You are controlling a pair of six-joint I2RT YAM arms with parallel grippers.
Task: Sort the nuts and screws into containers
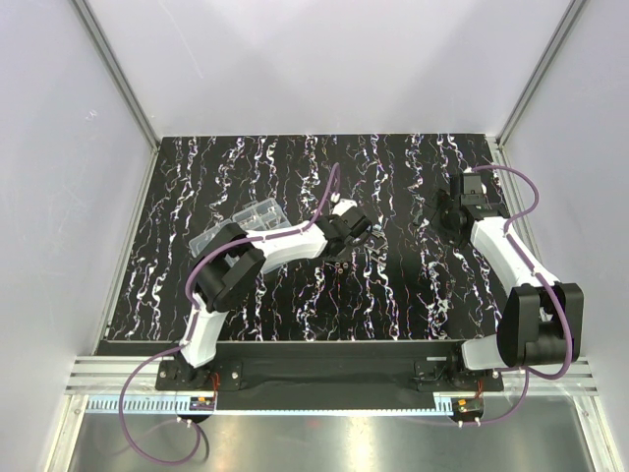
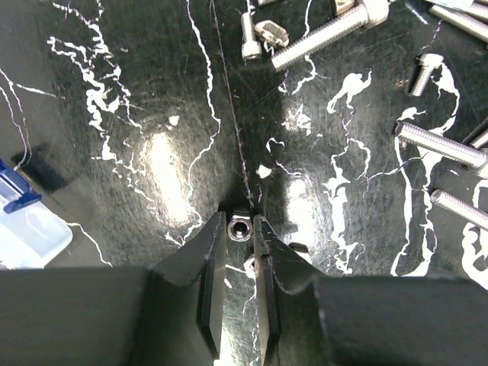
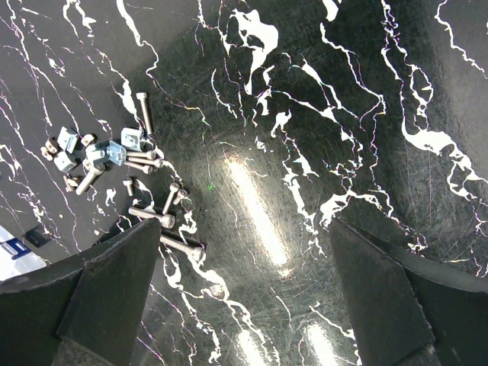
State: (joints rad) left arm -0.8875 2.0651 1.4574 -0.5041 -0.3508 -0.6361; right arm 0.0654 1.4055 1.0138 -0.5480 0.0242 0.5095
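My left fingers pinching nut at counter centre, I reckon for lift to box near left edge. My right fingers spread wide by right edge, out of way.

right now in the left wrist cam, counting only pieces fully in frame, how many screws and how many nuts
screws: 3 (short, long, short at right)
nuts: 2 (blocky one, ring one between the jaws)
total: 5
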